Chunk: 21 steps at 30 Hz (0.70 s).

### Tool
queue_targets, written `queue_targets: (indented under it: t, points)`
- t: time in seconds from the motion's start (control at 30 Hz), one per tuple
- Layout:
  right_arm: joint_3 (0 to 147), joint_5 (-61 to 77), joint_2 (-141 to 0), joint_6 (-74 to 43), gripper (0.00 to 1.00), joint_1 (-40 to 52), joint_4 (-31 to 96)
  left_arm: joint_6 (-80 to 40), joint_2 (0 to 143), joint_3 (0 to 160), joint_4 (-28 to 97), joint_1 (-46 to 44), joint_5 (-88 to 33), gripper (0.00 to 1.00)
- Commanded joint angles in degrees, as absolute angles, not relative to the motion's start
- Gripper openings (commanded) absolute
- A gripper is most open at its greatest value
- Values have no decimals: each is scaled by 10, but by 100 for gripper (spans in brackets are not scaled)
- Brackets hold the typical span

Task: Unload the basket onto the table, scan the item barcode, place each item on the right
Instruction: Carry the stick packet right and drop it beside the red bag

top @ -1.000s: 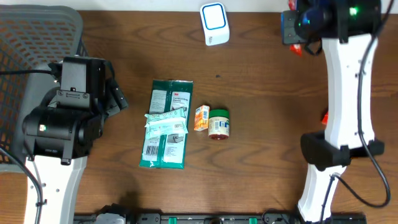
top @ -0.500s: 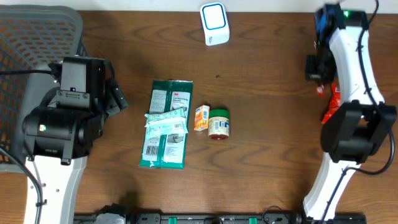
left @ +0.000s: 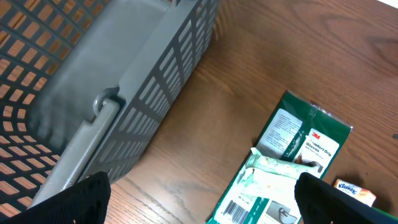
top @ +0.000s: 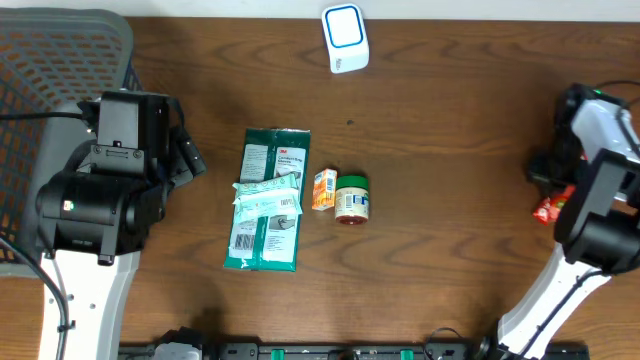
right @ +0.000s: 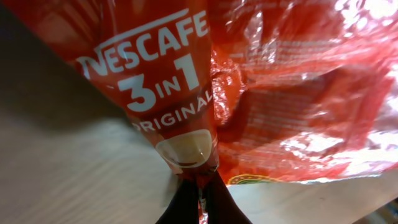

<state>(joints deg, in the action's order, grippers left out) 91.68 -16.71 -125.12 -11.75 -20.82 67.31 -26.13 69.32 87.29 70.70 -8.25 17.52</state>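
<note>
My right gripper [right: 199, 200] is shut on the lower end of a red Nescafe 3-in-1 sachet [right: 155, 81], which fills the right wrist view. A crinkled red packet [right: 298, 93] lies just behind it. From overhead, that gripper [top: 548, 178] is at the table's right edge, with red wrapping [top: 547, 209] showing under it. The white and blue scanner [top: 345, 38] stands at the back centre, far from it. My left gripper [left: 202, 208] is open above bare wood between the basket and a green 3M pack [left: 292, 168], holding nothing.
A grey mesh basket [top: 60, 60] fills the back left corner, its wall [left: 155, 81] close to my left fingers. The green pack [top: 268, 200], a small orange box [top: 324, 188] and a green-lidded jar [top: 351, 198] lie mid-table.
The right arm has swung from the back, near the scanner, forward to the table's right edge, still carrying the red sachet. The left arm has not moved.
</note>
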Motion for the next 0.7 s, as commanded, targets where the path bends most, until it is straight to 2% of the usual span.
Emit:
queue_targets:
  t: [0.0, 0.1, 0.2, 0.27, 0.37, 0.67]
  points:
    - [910, -146, -1248, -128, 2, -242, 668, -262, 692, 876, 709, -80, 185, 95]
    - [910, -117, -1248, -128, 15, -252, 664, -262, 692, 876, 709, -80, 185, 95]
    - [910, -115, -1248, -128, 52, -253, 664, -262, 692, 876, 709, -80, 185, 95]
    - [910, -115, -1248, -128, 70, -252, 664, -262, 692, 876, 709, -80, 185, 95]
    - [919, -119, -1246, -128, 76, -251, 674, -262, 692, 876, 709, -80, 185, 95]
    - [1082, -75, -1225, -126, 79, -244, 851, -262, 692, 876, 709, -80, 185, 95]
